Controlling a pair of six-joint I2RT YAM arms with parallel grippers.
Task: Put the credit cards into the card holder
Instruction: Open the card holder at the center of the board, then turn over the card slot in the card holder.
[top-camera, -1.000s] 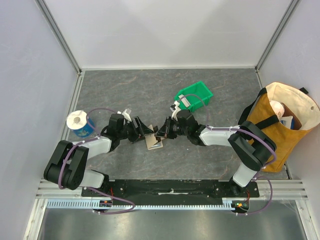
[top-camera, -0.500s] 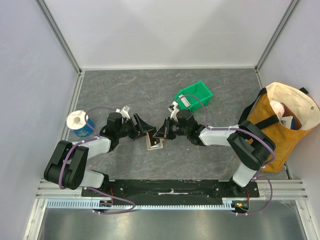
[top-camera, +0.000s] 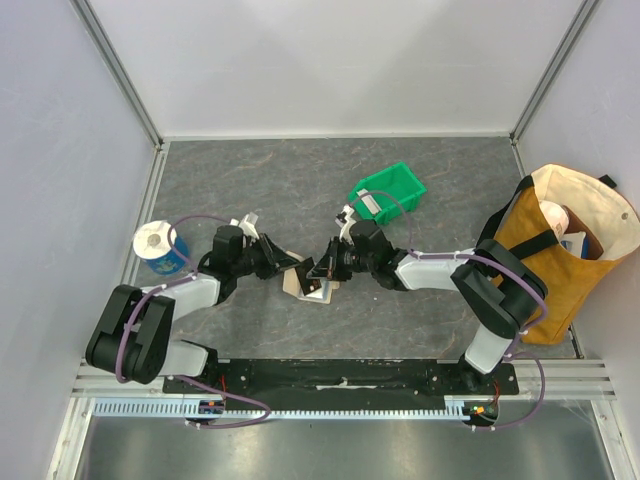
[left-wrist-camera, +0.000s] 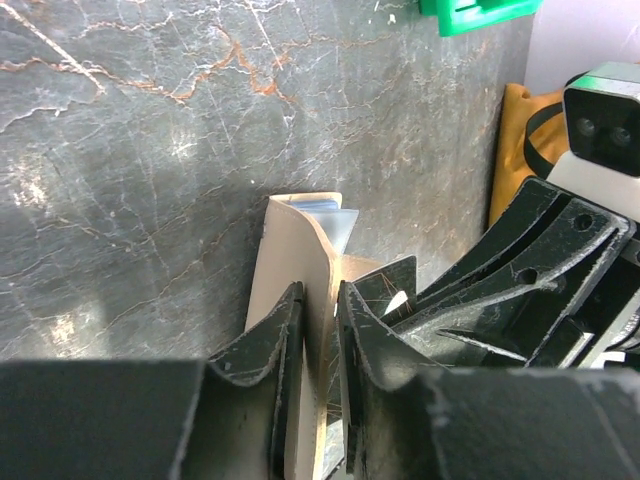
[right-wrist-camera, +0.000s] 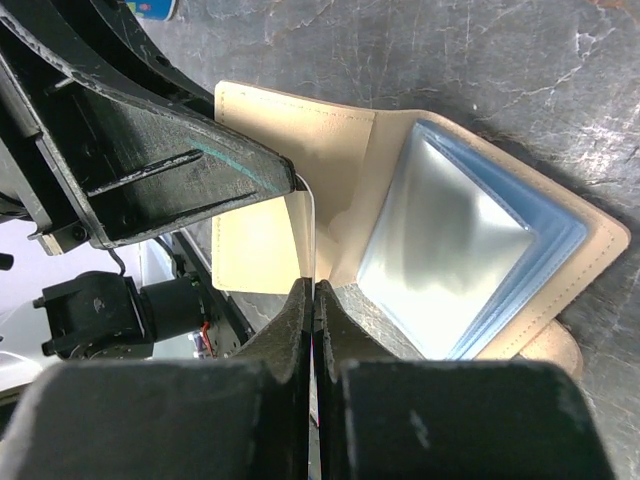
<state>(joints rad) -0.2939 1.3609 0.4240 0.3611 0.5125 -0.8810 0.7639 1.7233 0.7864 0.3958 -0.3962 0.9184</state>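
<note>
The tan card holder lies open on the table between both grippers, also seen from above. A stack of clear bluish plastic sleeves sits in its right half. My left gripper is shut on an upright tan flap of the card holder; a light blue corner shows behind it. My right gripper is shut on a thin black credit card held edge-on at the holder's fold. From above, left gripper and right gripper almost touch.
A green plastic bin stands behind the right gripper. An orange and cream bag stands at the right edge. A blue and white roll is at the left wall. The left gripper's fingers crowd the holder's left side.
The left gripper has closed from wide open onto the holder's flap. The right gripper has pinched fully onto the thin card. The holder now lies spread open between them.
</note>
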